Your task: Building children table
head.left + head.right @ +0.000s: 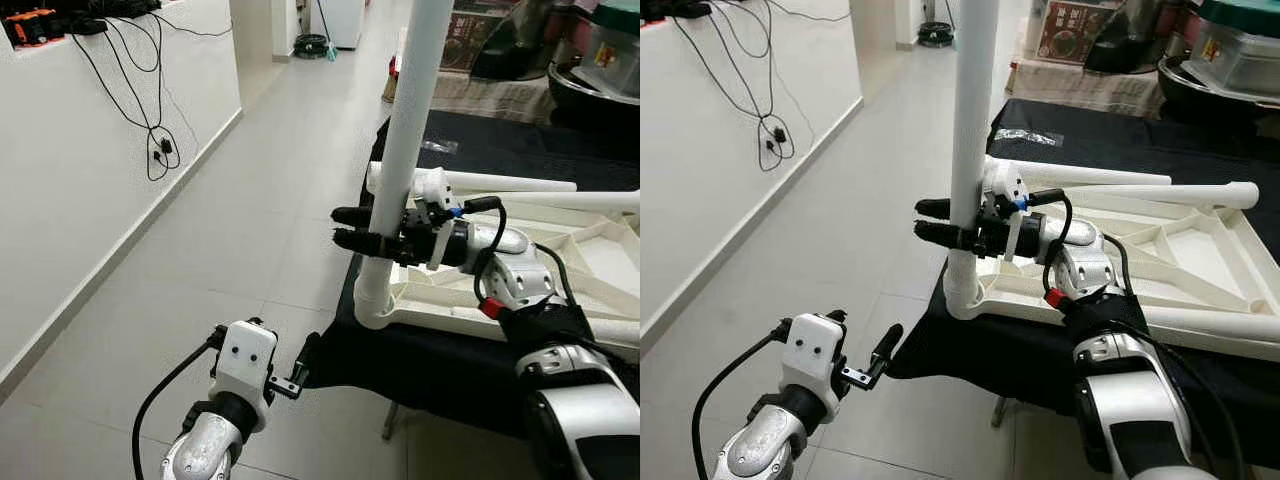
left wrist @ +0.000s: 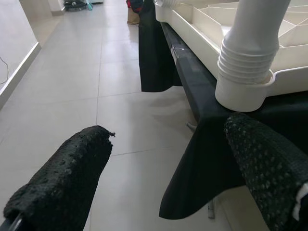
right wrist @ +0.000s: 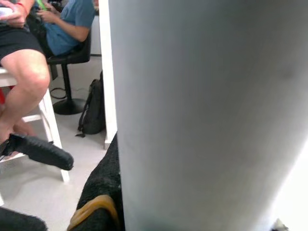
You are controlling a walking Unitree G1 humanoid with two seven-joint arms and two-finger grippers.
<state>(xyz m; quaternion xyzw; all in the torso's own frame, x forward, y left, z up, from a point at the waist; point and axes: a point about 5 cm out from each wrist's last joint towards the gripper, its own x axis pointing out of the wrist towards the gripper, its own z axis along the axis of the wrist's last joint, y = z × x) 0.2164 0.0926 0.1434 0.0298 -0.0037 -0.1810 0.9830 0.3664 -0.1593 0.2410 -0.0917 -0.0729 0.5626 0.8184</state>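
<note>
Hovering high over the tiled floor (image 1: pixel 200 260), the left gripper (image 2: pixel 163 178) gapes wide with nothing between its fingers, just off the near corner of the black-draped surface (image 1: pixel 970 360). Farther on, the right gripper (image 1: pixel 350 228) clamps the upright white table leg (image 1: pixel 410 130), seated in the corner socket of the overturned white tabletop (image 1: pixel 1160 260) lying there.

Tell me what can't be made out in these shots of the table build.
- The upright white plastic table leg: its top is cut off by the upper edge in both eye views.
- Right gripper: whether its jaws actually pinch the leg, since the leg hides the contact.
- The overturned white plastic tabletop: its far side runs off the frame edge.
</note>
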